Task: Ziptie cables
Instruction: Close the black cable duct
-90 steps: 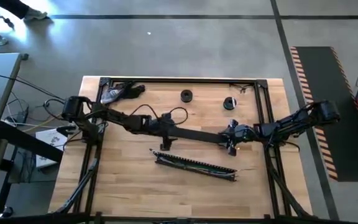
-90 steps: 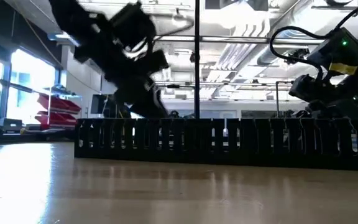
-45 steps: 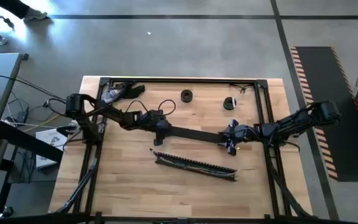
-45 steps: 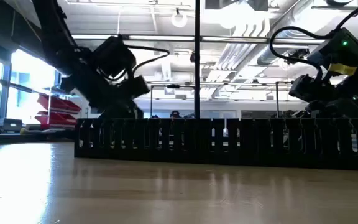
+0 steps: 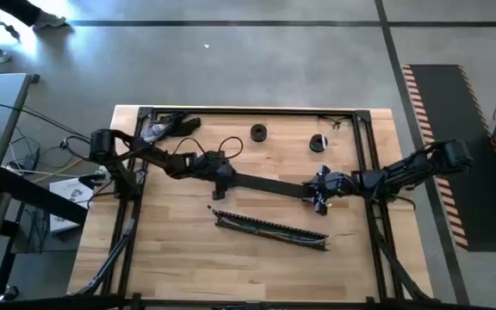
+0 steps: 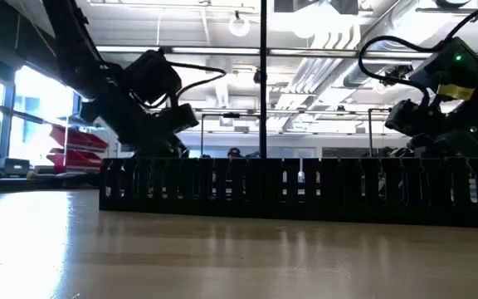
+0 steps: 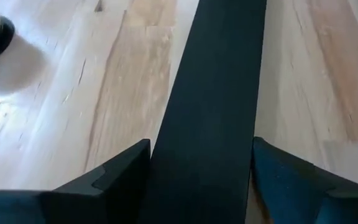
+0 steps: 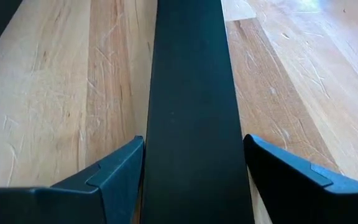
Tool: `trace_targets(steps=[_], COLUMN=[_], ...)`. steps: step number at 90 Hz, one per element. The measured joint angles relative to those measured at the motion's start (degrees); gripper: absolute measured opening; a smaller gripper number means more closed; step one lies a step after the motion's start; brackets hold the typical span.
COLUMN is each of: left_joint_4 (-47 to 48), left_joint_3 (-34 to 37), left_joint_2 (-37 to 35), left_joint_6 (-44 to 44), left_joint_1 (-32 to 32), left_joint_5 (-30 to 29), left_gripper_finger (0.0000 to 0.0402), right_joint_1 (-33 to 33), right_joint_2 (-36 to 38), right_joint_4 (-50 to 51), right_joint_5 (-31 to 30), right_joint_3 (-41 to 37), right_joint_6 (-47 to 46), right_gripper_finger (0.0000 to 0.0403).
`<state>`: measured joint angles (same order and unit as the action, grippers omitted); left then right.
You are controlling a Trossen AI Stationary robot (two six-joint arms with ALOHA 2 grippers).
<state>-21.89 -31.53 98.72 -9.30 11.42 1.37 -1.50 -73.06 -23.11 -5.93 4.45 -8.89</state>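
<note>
A long flat black strip [image 5: 269, 185] runs across the middle of the table between my two grippers. My left gripper [image 5: 224, 178] is shut on its left end and my right gripper [image 5: 319, 194] on its right end. Nearer the front edge lies the black slotted channel [image 5: 269, 228]. The cables [image 5: 274, 226], thin pale wires, lie along its inside. In the low view the channel's slotted wall [image 6: 305, 187] hides the strip and both sets of fingertips. My left gripper pinches the strip's two long edges [image 7: 160, 168] between its two fingers, near the strip's left end. The fingers lie along the strip. Whether the strip rests on the table I cannot tell. My right gripper pinches the strip's two long edges [image 8: 151, 162] between its two fingers, near the strip's right end. The fingers lie along the strip, coming from the table's right side.
Two small black round parts [image 5: 258, 132] [image 5: 319, 143] sit toward the far edge, and a dark tool [image 5: 166, 127] lies in the far left corner. A short thin dark line [image 5: 213, 208] lies by the channel's left end. Bare wood spreads along the near edge [image 5: 231, 271].
My left gripper has come down and gone a little toward the table's left edge, then held still. The strip and my right gripper have stayed where they were.
</note>
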Motion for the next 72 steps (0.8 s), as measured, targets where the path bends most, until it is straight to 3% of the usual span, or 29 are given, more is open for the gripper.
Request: trace_targets(steps=[44,72], left_joint_4=[1.59,0.67], left_joint_3=[0.10,0.11], left_joint_2=[-1.58,-0.85], left_joint_6=[5.22,11.72], left_joint_1=[-1.35,-7.72], left_joint_5=[1.71,-1.29], left_gripper_finger=[0.0250,0.0250], right_joint_1=[0.00,-0.02], right_joint_2=[0.73,2.48], right_joint_4=[0.37,4.06], right_joint_5=[0.48,0.60], right_joint_3=[0.06,4.69], right_joint_6=[2.49,4.71], right_gripper_finger=[0.0263,0.0263])
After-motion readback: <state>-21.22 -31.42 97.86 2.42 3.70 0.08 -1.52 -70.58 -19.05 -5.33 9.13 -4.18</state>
